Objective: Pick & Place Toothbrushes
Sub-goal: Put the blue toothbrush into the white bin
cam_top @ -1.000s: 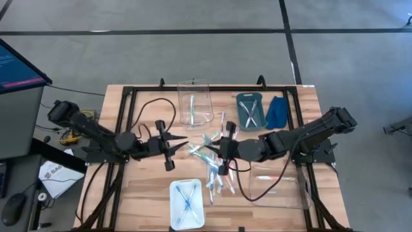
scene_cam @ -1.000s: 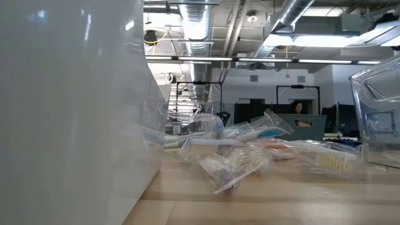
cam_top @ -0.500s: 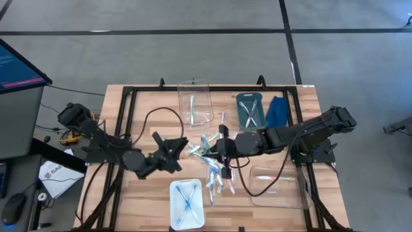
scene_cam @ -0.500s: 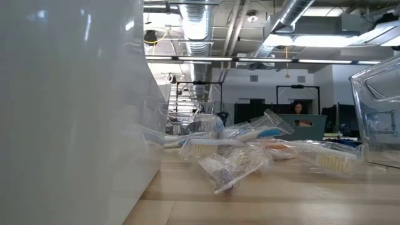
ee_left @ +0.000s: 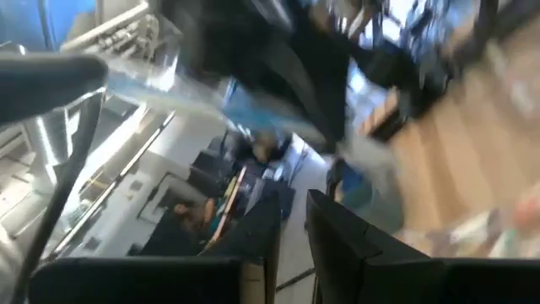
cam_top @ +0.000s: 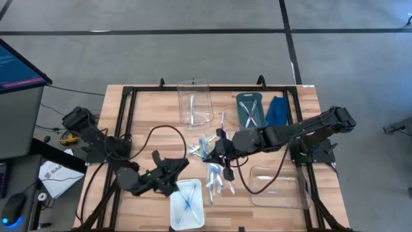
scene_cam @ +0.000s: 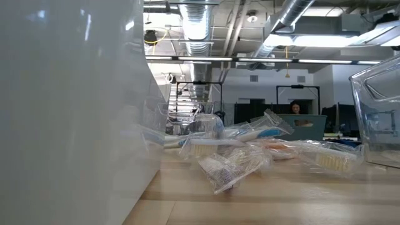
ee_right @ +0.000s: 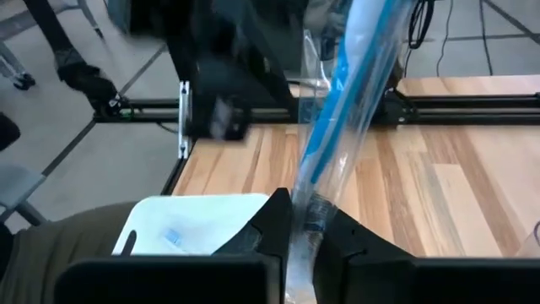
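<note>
Overhead, the loose pile of plastic-wrapped toothbrushes (cam_top: 215, 169) with whitish handles and blue or green parts lies at the centre of the pale wooden table (cam_top: 138, 113). From that pile, a clear rectangular bin (cam_top: 194, 108) holding one green brush sits at twelve o'clock, a teal tray (cam_top: 250, 111) with brushes at one o'clock beside a folded blue cloth (cam_top: 277, 111), a clear bin (cam_top: 277, 185) holding a brush at four o'clock, and a white tray (cam_top: 187, 202) with crossed blue brushes at seven o'clock.

The right pincer (cam_top: 217, 153) hangs over the pile's upper edge, its fingers (ee_right: 274, 221) clamped together on a blue-handled toothbrush in a clear wrapper (ee_right: 337, 127) that stands up between them.

The left pincer (cam_top: 175, 173) is at eight o'clock from the pile, just over the white tray's upper-left corner; its fingers (ee_left: 346, 245) stand close together, and a pale blue wrapped toothbrush (ee_left: 181, 89) shows blurred above them, but I cannot tell whether they grip it.

At table height, crinkled wrappers (scene_cam: 234, 164) lie heaped beside the white tray's wall (scene_cam: 69, 112).
</note>
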